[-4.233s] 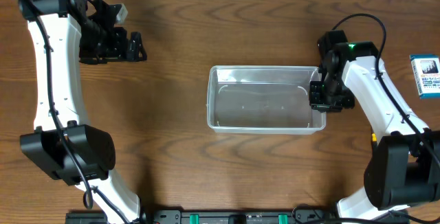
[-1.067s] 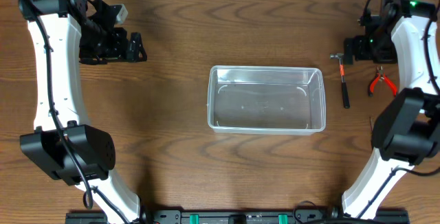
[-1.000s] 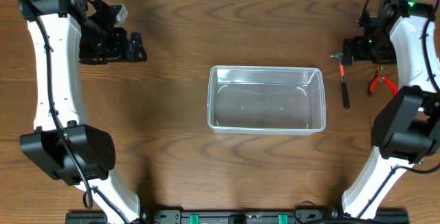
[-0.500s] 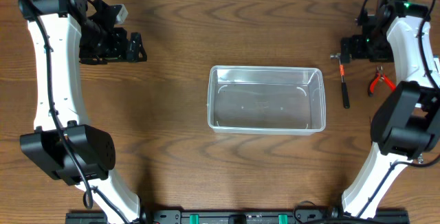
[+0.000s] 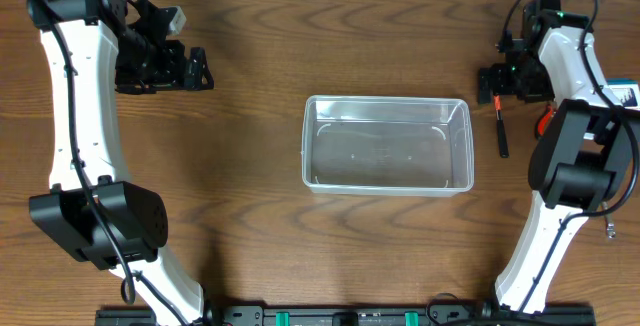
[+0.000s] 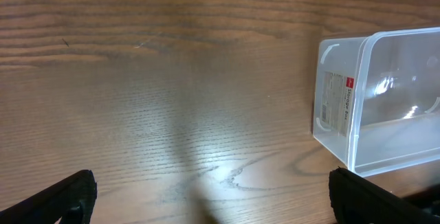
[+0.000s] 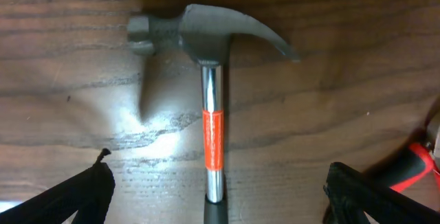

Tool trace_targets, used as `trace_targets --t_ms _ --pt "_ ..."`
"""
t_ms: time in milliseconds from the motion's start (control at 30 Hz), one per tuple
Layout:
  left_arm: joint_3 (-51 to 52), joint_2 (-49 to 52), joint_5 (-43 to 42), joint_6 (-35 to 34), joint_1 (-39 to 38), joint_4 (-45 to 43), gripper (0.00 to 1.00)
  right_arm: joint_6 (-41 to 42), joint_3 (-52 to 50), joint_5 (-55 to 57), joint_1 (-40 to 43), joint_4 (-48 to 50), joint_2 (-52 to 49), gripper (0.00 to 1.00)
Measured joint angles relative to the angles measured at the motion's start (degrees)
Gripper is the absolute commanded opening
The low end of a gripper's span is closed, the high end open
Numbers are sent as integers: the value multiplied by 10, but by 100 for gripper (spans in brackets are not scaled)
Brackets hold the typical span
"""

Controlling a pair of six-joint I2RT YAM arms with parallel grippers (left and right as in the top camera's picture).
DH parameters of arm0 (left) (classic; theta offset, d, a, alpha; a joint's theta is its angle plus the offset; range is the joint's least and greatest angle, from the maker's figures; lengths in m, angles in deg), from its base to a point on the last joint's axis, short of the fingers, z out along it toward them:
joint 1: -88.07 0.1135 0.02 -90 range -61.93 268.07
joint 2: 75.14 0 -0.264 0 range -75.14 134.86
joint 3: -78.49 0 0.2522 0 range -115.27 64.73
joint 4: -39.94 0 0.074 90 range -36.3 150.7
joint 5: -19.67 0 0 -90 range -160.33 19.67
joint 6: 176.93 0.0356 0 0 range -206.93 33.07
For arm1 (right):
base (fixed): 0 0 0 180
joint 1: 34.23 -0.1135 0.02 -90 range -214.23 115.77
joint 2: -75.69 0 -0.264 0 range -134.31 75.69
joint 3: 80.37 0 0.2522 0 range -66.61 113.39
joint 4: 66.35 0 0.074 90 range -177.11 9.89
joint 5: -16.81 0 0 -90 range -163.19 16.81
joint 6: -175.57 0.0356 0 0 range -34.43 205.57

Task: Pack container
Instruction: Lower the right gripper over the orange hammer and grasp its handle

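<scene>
The container [image 5: 306,154], a clear empty bin, lies at the table's centre; its left end [image 6: 338,107] shows at the right of the left wrist view. A hammer [image 7: 206,35] with a steel head, an orange-banded shaft and a black grip [image 5: 502,136] lies right of the bin. My right gripper [image 5: 496,83] hovers open over the hammer's head end. In the right wrist view its fingers [image 7: 75,196] stand wide on either side of the shaft without touching it. My left gripper [image 5: 195,68] hangs open at the far left, over bare wood, nothing between its fingers [image 6: 58,198].
Red-handled pliers [image 5: 545,121] lie just right of the hammer, partly under my right arm; one handle [image 7: 412,165] shows at the right wrist view's edge. A blue-and-white card pack [image 5: 622,94] sits at the far right edge.
My right arm has swung a little left, from between hammer and pliers to over the hammer's head, its jaws staying wide. The left arm and the container have not moved.
</scene>
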Motion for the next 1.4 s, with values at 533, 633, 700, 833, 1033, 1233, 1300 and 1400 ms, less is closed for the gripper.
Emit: trace_targets --t_ms 533,633,700,833,1033,1233,1300,1400 --pt "0 0 0 0 0 0 98 2 0 0 0 18 -22 99" --pt "0 0 0 0 0 0 98 2 0 0 0 22 -22 99" --pt "0 0 0 0 0 0 98 3 0 0 0 24 -22 99" --pt "0 0 0 0 0 0 98 3 0 0 0 29 -22 99" --pt "0 0 0 0 0 2 98 3 0 0 0 30 -22 99" --pt "0 0 0 0 0 2 98 3 0 0 0 30 -22 99" --pt "0 0 0 0 0 2 98 3 0 0 0 30 -22 99" --pt "0 0 0 0 0 2 98 3 0 0 0 30 -22 99"
